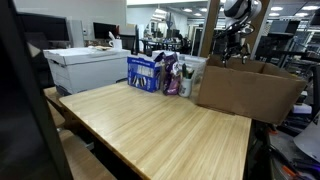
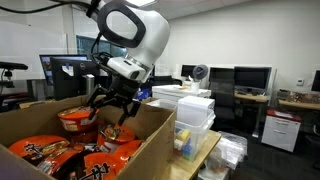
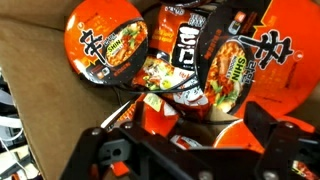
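Gripper [image 2: 112,106] jaws wide, holding nothing, hovers over cardboard box [image 2: 140,152] full of orange instant noodle bowls [image 3: 105,45]; nearest bowl [image 2: 78,120] just beside fingers.

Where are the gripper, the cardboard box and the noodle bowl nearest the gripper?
Gripper [image 2: 109,110]: exterior view, midway between its fingertips.
Cardboard box [image 2: 150,150]: exterior view, its outer wall.
Noodle bowl [image 2: 76,122]: exterior view, its lid.
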Tool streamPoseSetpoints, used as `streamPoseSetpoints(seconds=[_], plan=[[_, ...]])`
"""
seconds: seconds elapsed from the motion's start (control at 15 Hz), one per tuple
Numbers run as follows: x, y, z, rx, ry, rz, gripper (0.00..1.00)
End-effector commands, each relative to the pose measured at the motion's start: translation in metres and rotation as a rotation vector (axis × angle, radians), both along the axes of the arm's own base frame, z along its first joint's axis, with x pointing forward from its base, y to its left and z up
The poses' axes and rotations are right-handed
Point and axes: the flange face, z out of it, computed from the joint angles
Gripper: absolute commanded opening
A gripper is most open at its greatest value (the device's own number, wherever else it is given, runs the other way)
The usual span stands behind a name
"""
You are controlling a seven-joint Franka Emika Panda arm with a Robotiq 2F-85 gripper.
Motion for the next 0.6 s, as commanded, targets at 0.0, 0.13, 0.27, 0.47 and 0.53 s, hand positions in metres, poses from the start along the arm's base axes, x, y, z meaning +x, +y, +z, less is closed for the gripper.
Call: streamPoseSetpoints(seconds=[0.0, 0.13, 0.27, 0.47, 0.53], plan=[[-0.009, 0.012, 0.004, -0.058, 0.031, -0.112, 1.0], [-0.01, 0.015, 0.0, -0.056, 0.057, -0.146, 1.0], [-0.011, 0.019, -0.002, -0.046, 0.075, -0.168, 1.0], [-0.013, 0.022, -0.009, -0.037, 0.105, -0.19, 1.0], [-0.014, 0.025, -0.013, -0.028, 0.116, -0.193, 1.0]])
